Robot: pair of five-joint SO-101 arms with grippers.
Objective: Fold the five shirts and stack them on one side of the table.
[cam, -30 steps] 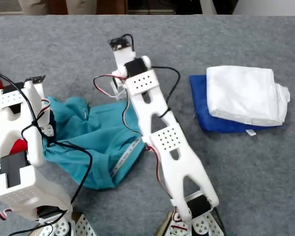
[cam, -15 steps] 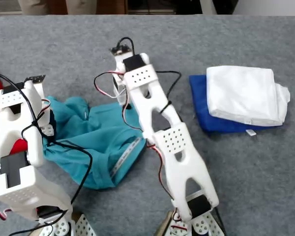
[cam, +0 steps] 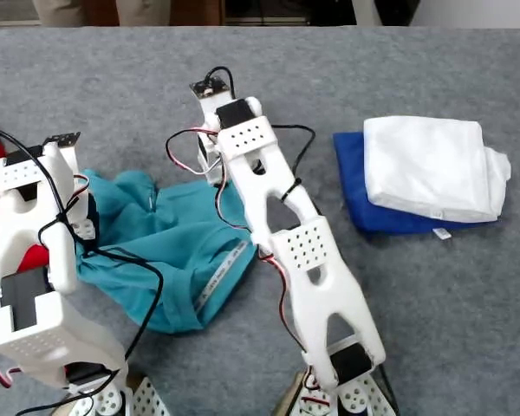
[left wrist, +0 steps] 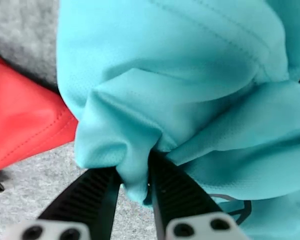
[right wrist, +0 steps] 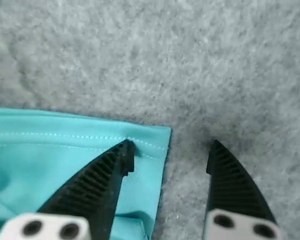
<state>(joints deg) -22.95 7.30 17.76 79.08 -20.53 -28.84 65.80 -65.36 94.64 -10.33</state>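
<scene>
Since a second ago only my right arm has shifted, its wrist settling a little closer over the far corner of the teal shirt [cam: 178, 251], which has not moved and lies crumpled and unfolded on the grey table [cam: 416, 303]. My left gripper [left wrist: 135, 185] is clamped on a bunched fold at the near left side of that shirt. My right gripper [right wrist: 171, 147] hangs with its fingers apart astride the hemmed corner, one finger over the cloth and the other over bare table beside it. I judge this small move lines me up to pinch that corner, so both arms can spread the shirt flat before folding. A red shirt [left wrist: 25, 125] lies touching the teal shirt's left edge. Well apart on its right, a folded white shirt [cam: 425, 165] sits on a folded blue shirt [cam: 355, 182].
</scene>
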